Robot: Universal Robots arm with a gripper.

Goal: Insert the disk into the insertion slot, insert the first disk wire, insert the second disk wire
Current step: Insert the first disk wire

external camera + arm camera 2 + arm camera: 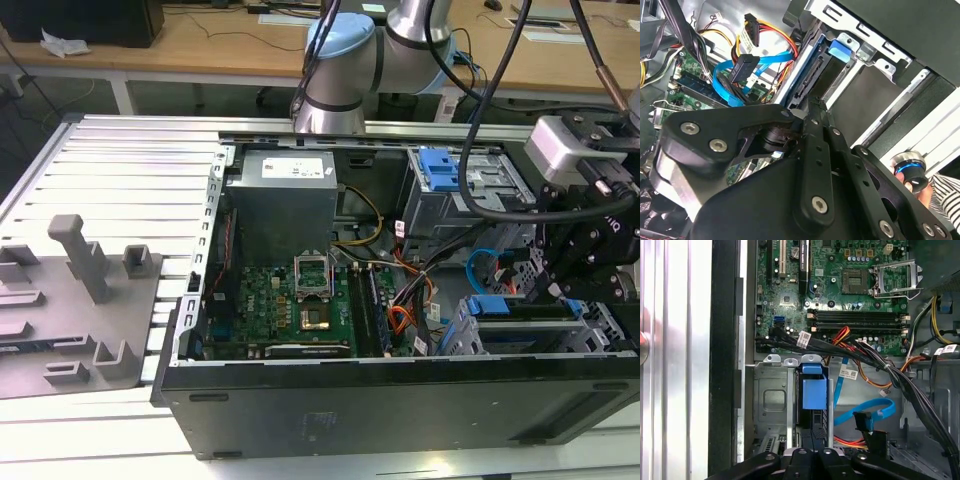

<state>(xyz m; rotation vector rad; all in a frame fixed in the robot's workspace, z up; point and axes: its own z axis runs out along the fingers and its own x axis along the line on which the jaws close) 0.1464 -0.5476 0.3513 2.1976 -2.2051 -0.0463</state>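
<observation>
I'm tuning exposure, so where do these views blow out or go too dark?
First wrist view: the ribbed table is washed out white. Exterior view: the computer case wall is nearly black. Second wrist view: the table glares beside the case.

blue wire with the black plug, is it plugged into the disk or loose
Loose: in the second wrist view the black plug on the blue wire hangs free, apart from the disk.

Insertion slot (771,399): dull grey sheet metal. Blue tab (814,392): smooth plastic. Table (130,170), exterior view's left: ribbed brushed aluminium.
</observation>
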